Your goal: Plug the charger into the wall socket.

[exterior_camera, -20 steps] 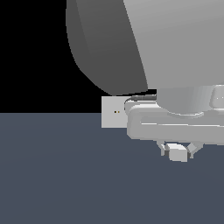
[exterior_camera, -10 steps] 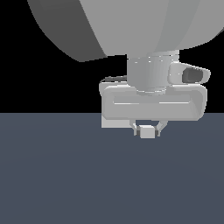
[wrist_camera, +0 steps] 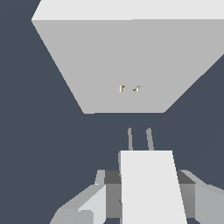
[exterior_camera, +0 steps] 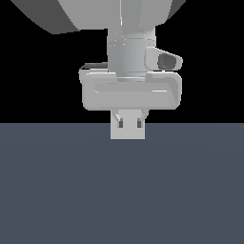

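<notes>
In the wrist view the wall socket (wrist_camera: 127,61) is a big pale grey panel with two tiny orange dots (wrist_camera: 129,88) at its centre. The off-white charger (wrist_camera: 151,188) sits between my fingers (wrist_camera: 103,194). Its two thin prongs (wrist_camera: 140,139) point at the panel and stop short of it, slightly off to one side of the dots. My gripper (wrist_camera: 148,179) is shut on the charger. In the exterior view my gripper (exterior_camera: 129,125) hangs straight in front of the socket (exterior_camera: 127,135). There the charger blends into the pale panel behind it.
A dark blue-grey floor (exterior_camera: 119,190) spreads below the gripper in the exterior view. Black background lies behind the arm. The arm's large grey body (exterior_camera: 114,14) fills the top of that view.
My gripper has moved towards the exterior view's left with the charger in it. It now covers the socket, which earlier showed beside it.
</notes>
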You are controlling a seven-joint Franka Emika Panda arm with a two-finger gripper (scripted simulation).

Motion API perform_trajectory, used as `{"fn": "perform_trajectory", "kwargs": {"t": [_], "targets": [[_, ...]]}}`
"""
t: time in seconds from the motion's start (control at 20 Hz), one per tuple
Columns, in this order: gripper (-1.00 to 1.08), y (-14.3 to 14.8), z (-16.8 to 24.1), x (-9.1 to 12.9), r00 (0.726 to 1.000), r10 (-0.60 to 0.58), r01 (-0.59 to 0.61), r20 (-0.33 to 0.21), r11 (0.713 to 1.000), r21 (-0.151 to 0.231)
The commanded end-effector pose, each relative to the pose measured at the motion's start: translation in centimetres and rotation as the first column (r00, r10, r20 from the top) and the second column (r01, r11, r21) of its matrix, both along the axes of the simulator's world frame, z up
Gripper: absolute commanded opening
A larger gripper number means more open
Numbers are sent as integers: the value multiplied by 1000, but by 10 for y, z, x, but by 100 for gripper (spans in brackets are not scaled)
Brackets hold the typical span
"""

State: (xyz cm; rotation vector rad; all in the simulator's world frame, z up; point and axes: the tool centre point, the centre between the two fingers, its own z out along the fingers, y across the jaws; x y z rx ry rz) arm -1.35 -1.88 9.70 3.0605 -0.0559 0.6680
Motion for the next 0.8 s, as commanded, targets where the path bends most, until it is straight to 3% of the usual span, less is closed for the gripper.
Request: {"fn": "perform_trajectory", "kwargs": {"t": [0.0,0.4,0.75], "targets": [[-100,4,3,1,1000,9,-9,-1,1000,0],[-100,5,3,3,1000,10,-10,-1,1000,0],[-100,4,3,20,1000,10,-10,-1,1000,0]]}}
